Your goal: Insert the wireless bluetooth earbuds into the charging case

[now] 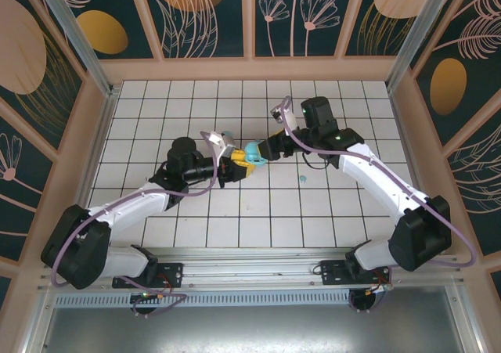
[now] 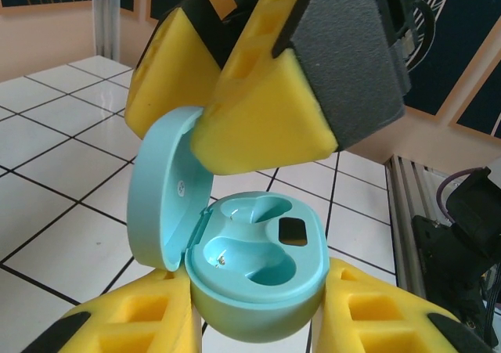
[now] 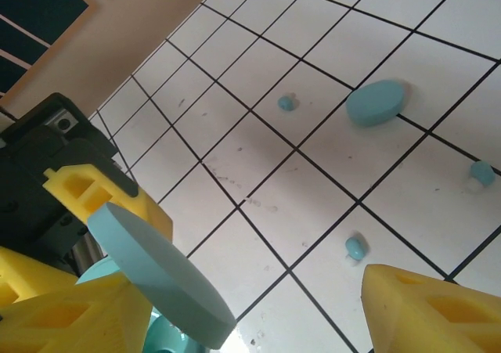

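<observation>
My left gripper [image 2: 258,322] is shut on the base of the light-blue charging case [image 2: 254,271], held above the table near its middle [image 1: 250,154]. The lid [image 2: 168,189] stands open to the left, and both cavities are empty. My right gripper [image 1: 266,145] is open, and one yellow finger [image 2: 266,126] presses on the lid from above. In the right wrist view the lid [image 3: 156,279] lies against the left finger, with the jaws wide apart [image 3: 254,298]. Three earbuds lie on the tiles [image 3: 287,102] [image 3: 355,248] [image 3: 481,171]; one shows from above [image 1: 303,180].
A closed light-blue oval case [image 3: 376,102] lies flat on the tiles among the earbuds. Wooden walls [image 1: 250,70] ring the white tiled table [image 1: 196,102]. A metal rail [image 2: 407,212] runs along the near edge behind the left gripper.
</observation>
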`<state>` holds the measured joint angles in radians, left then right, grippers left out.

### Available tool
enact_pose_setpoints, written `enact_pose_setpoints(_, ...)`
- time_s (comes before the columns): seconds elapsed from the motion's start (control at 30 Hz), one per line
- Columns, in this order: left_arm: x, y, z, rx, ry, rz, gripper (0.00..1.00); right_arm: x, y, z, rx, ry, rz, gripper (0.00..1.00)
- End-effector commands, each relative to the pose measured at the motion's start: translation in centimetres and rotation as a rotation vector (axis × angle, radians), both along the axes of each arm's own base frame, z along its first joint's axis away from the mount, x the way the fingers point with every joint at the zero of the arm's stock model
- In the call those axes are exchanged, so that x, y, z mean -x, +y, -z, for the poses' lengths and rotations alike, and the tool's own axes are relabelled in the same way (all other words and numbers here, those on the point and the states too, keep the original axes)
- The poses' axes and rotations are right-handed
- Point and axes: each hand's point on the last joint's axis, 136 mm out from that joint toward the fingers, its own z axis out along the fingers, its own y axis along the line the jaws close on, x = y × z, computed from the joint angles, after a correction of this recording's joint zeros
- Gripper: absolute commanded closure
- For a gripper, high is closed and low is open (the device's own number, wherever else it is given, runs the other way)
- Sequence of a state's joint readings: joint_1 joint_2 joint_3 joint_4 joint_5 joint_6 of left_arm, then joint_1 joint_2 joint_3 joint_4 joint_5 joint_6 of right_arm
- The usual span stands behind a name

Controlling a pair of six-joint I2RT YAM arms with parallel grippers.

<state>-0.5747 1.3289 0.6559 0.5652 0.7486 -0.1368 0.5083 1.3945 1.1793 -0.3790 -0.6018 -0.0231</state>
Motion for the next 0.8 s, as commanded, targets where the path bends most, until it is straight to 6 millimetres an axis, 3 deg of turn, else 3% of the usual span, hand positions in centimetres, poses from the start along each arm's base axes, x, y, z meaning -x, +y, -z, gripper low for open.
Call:
enact_pose_setpoints(0.0,0.1,-0.7,-1.4,0.035,-0.012,0.035,0.98,0.8,-0.1,-2.1,-0.033,-0.028,-0.019,0.29)
enact_pose_setpoints(0.43,-0.4,-0.4,-1.6,0.05,0.015,0.018,0.98,1.2,-0.5,-2.6,-0.017,-0.053,-0.025,0.28)
enact_pose_setpoints(0.77,0.1,-0.5,-1.9,0.061,0.0,0.056,0.98,-0.3,-1.0,-2.7,-0.018,-0.086,0.057,0.28)
